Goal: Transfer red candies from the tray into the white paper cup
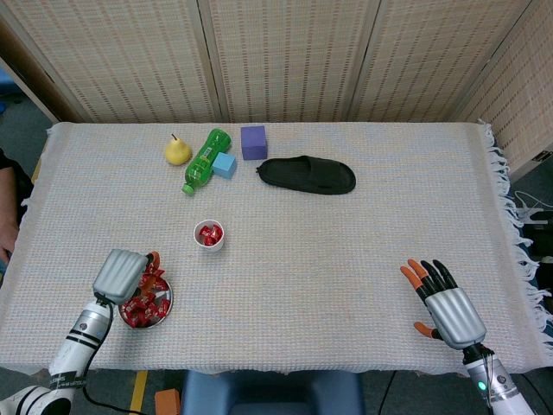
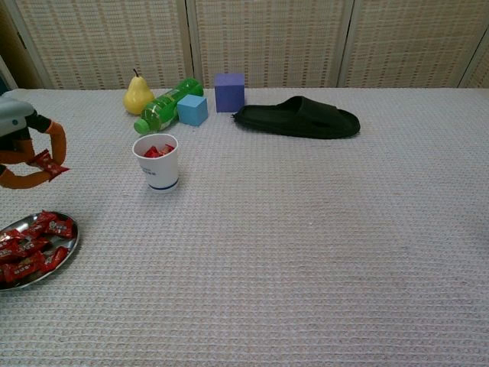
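Note:
A round metal tray [image 1: 164,308] [image 2: 67,250] with several red candies lies near the table's front left. My left hand [image 1: 123,272] [image 2: 23,145] hovers above it and pinches one red candy [image 2: 46,163] [image 1: 153,269] between orange fingertips. The white paper cup [image 1: 209,235] [image 2: 157,164] stands further in and to the right, with red candies inside. My right hand [image 1: 445,307] hovers open above the cloth at the front right, fingers spread, holding nothing; the chest view does not show it.
At the back stand a yellow pear [image 1: 177,150], a lying green bottle [image 1: 204,158], a light blue cube [image 1: 225,164], a purple cube [image 1: 253,142] and a black slipper [image 1: 308,175]. A woven cloth [image 1: 346,259] covers the table.

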You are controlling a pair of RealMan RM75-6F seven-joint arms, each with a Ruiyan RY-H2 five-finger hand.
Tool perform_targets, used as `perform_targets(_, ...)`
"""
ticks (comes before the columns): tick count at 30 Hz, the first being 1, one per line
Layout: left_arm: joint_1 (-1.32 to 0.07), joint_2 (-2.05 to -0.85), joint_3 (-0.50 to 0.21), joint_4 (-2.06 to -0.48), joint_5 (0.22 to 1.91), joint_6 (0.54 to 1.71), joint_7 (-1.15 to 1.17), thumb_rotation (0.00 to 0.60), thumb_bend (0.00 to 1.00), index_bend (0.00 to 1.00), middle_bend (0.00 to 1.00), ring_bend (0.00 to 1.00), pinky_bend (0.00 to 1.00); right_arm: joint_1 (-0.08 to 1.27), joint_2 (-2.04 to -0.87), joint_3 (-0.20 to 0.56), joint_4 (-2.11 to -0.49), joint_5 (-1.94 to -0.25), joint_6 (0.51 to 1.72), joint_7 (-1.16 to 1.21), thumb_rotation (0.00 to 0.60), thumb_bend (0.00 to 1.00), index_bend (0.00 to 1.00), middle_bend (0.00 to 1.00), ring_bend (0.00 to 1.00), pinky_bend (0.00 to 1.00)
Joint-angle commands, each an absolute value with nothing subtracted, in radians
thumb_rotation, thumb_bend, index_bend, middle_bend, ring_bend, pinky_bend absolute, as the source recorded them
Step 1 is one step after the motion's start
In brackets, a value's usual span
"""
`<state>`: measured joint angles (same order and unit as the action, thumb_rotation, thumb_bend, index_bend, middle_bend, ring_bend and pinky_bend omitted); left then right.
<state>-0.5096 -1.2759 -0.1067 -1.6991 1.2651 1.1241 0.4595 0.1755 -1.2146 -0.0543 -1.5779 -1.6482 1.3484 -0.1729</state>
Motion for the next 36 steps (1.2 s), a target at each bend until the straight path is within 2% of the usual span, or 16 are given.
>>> perform_targets(1, -0.569, -1.281, -0.174, -1.725, 1.219, 1.092, 0.471, 0.600, 0.56, 0.59, 0.99, 1.00, 1.00, 0.176, -1.216, -0.050, -1.577, -1.641, 1.346, -0.175, 0.600, 0.00, 0.00, 0.00, 0.00, 0.00)
perform_targets(4, -0.618, -1.322, -0.221, -1.711, 1.167, 1.065, 0.478, 0.600, 0.56, 0.59, 0.99, 1.00, 1.00, 0.177, -1.216, -0.047, -1.576, -1.633, 1.343, -0.174, 0.600, 0.00, 0.00, 0.00, 0.00, 0.00)
perform_targets(9, -0.705, -1.395, -0.260, -1.631, 1.057, 1.007, 0.548, 0.600, 0.55, 0.59, 0.99, 1.00, 1.00, 0.179, -1.217, -0.048, -1.575, -1.629, 1.335, -0.176, 0.600, 0.00, 0.00, 0.00, 0.00, 0.00)
perform_targets(17, -0.798, -1.500, -0.276, -1.509, 0.970, 0.984, 0.615, 0.600, 0.55, 0.57, 0.99, 1.00, 1.00, 0.185, -1.224, -0.048, -1.570, -1.617, 1.316, -0.181, 0.600, 0.00, 0.00, 0.00, 0.00, 0.00)
perform_targets(25, -0.833, -1.544, -0.262, -1.444, 0.933, 0.979, 0.632, 0.600, 0.56, 0.56, 0.99, 1.00, 1.00, 0.187, -1.223, -0.047, -1.570, -1.613, 1.314, -0.182, 0.600, 0.00, 0.00, 0.00, 0.00, 0.00)
perform_targets(31, -0.853, -1.559, -0.246, -1.434, 0.906, 0.977, 0.659, 0.600, 0.55, 0.46, 0.99, 1.00, 1.00, 0.186, -1.224, -0.047, -1.572, -1.614, 1.319, -0.184, 0.600, 0.00, 0.00, 0.00, 0.00, 0.00)
perform_targets(36, -0.859, -1.562, -0.244, -1.449, 0.906, 0.995, 0.651, 0.600, 0.46, 0.31, 0.99, 1.00, 1.00, 0.182, -1.221, -0.048, -1.572, -1.623, 1.333, -0.177, 0.600, 0.00, 0.00, 0.00, 0.00, 0.00)
